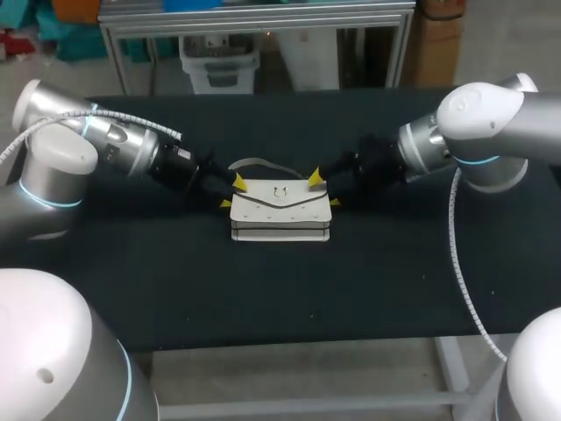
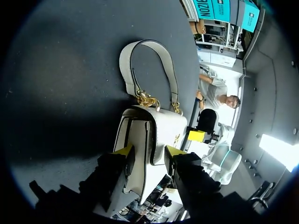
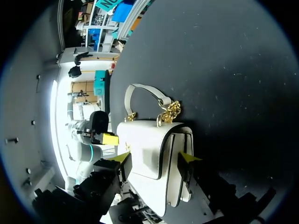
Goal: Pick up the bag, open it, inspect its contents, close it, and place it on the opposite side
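The white leather flap handbag (image 1: pixel 280 210) with gold chain links is stood upright at the middle of the black desk (image 1: pixel 280 298), not yet lifted. Its 2 ends are straddled by the left tool (image 1: pixel 231 193) and the right tool (image 1: pixel 324 189). Each appears about to clench it, though contact is partly hidden, presumably so that it can be raised level.

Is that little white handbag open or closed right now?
Closed. The bag has its flap folded down flat over the front, and no view shows its inside.
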`<state>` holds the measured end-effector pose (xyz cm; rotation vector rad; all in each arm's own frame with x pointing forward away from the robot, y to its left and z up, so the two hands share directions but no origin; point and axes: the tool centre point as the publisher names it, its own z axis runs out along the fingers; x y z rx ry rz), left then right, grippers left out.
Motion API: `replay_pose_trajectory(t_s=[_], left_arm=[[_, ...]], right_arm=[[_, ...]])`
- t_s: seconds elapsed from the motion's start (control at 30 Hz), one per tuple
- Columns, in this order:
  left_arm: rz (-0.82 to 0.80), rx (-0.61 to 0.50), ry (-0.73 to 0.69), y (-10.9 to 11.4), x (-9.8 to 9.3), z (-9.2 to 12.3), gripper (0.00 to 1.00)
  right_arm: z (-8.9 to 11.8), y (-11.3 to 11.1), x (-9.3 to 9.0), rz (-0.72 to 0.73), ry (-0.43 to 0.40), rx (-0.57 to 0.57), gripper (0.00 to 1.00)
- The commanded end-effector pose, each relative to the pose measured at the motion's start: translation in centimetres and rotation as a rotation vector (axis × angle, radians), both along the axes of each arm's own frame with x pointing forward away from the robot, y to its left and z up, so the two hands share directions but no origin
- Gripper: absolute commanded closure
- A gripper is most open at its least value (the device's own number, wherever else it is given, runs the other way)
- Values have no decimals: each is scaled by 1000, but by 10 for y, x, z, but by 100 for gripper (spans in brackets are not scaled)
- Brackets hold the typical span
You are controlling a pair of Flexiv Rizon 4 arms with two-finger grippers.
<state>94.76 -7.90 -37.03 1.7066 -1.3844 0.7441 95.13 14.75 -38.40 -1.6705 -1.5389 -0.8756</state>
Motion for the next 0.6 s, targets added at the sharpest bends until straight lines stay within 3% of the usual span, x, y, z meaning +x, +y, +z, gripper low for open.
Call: replay_pose_trajectory(t_s=[0.03, 0.17, 0.4, 0.43, 0.5, 0.53, 0.57, 0.6], left_arm=[[-10, 2, 4, -2, 4, -1, 52], [-17, -9, 20, -5, 9, -4, 53], [-18, -12, 25, -6, 11, -4, 55], [-22, -10, 30, -8, 12, -5, 57], [-27, -12, 36, -10, 12, -7, 71], [-28, -11, 38, -11, 12, -7, 100], [-32, -12, 39, -11, 11, -7, 100], [-35, -13, 38, -11, 10, -7, 100]], right_arm=[[1, -1, 1, -2, -8, 8, 37], [1, 1, 3, -6, -10, 14, 51], [2, 2, 7, -19, -15, 19, 53], [2, 3, 7, -17, -13, 18, 54], [0, 6, 7, -12, -11, 16, 58], [0, 7, 7, -8, -10, 16, 67], [0, 8, 7, -5, -11, 15, 76], [-1, 9, 7, -3, -11, 14, 100]])
